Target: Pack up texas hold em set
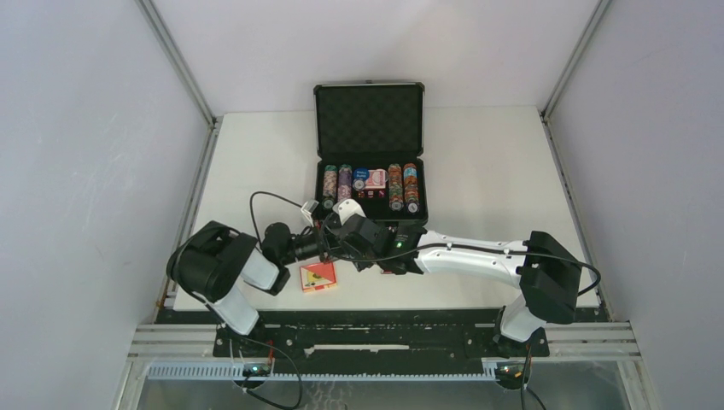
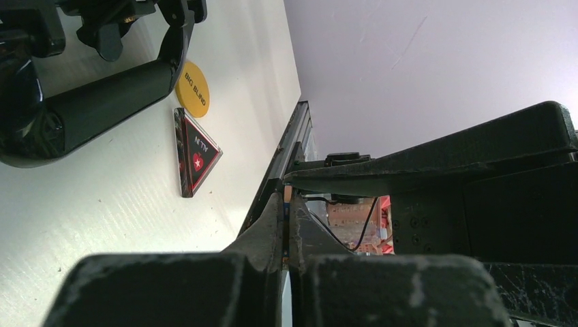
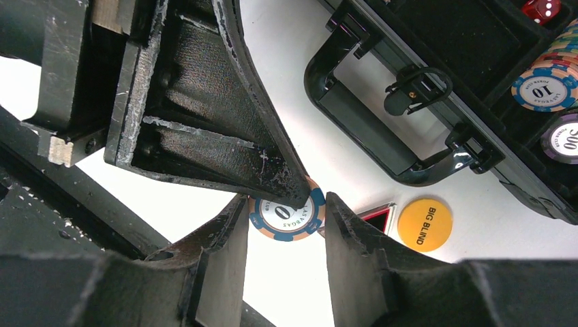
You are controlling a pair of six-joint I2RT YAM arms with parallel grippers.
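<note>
Room lies on both sides: bare white table [image 1: 248,162] runs from the side wall [image 1: 85,171] and its metal rail [image 1: 195,188] across to the briefcase [image 1: 369,120]. The case stands open at the back centre, lid upright, with chip stacks [image 1: 401,186] in rows in its tray. Near the front edge a red card box [image 1: 318,277] lies flat, close beside my left arm [image 1: 256,272]. Both arms meet just in front of the case, crowded together, so I have little slack there.

My left gripper [image 2: 286,204] is pinched fully together on the faces of a blue-and-orange poker chip [image 3: 285,219], which that wrist view shows only as a thin edge. My right gripper [image 3: 285,211] stands about half apart with the same chip across the gap, its rim against both inner faces as far as I can see.

Just beyond the fingers are the case handle [image 3: 361,129], a yellow Big Blind button [image 3: 424,224] and a black-and-red triangular plaque [image 2: 198,155], both lying on the table. More bare table runs from the case to the right wall [image 1: 640,171].

One right finger hides most of the plaque in the right wrist view, and a red die [image 3: 542,8] in the case is cut off at the top edge. From above, the arms cover the held chip entirely
</note>
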